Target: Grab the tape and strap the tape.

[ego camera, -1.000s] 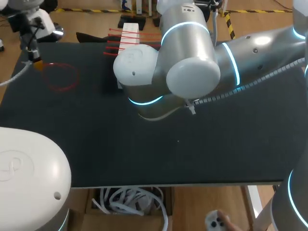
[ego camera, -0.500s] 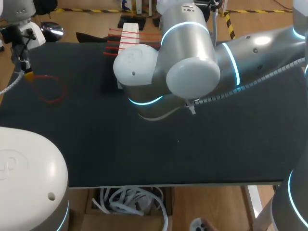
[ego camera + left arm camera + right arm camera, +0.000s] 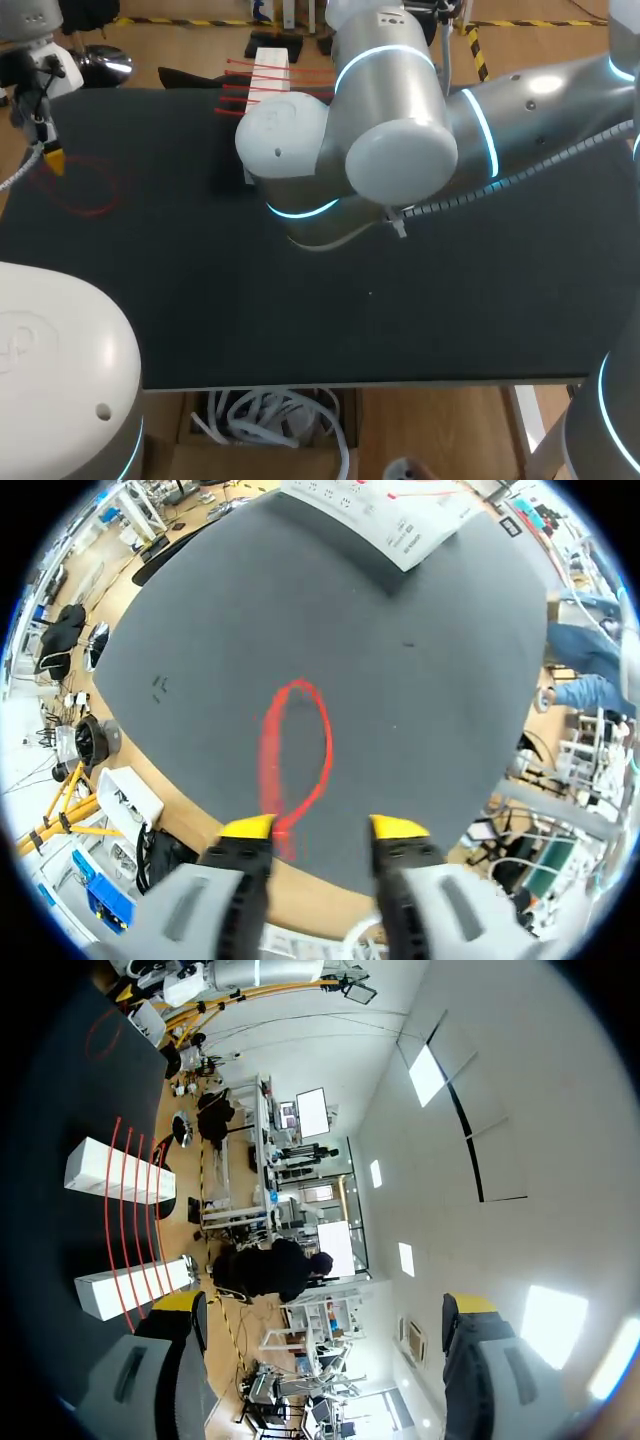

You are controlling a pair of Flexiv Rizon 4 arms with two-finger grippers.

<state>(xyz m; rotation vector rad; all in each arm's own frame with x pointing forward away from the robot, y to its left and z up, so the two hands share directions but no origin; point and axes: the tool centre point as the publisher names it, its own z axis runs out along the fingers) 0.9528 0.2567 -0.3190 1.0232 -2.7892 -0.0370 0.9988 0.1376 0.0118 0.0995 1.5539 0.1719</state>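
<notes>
One red tape loop (image 3: pixel 297 748) ends between the left gripper's (image 3: pixel 323 828) parted jaws.

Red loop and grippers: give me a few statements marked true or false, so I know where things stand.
1. The left gripper has its fingers apart. True.
2. The red loop lies across the white blocks. False: it lies flat on the dark mat, ahead of the left gripper, with its tail running in between the open fingers.
3. Several red bands stretch across the two white blocks. True.
4. The right gripper is shut on a band. False: it is open, with nothing between its fingers; the blocks sit off to one side of it.
</notes>
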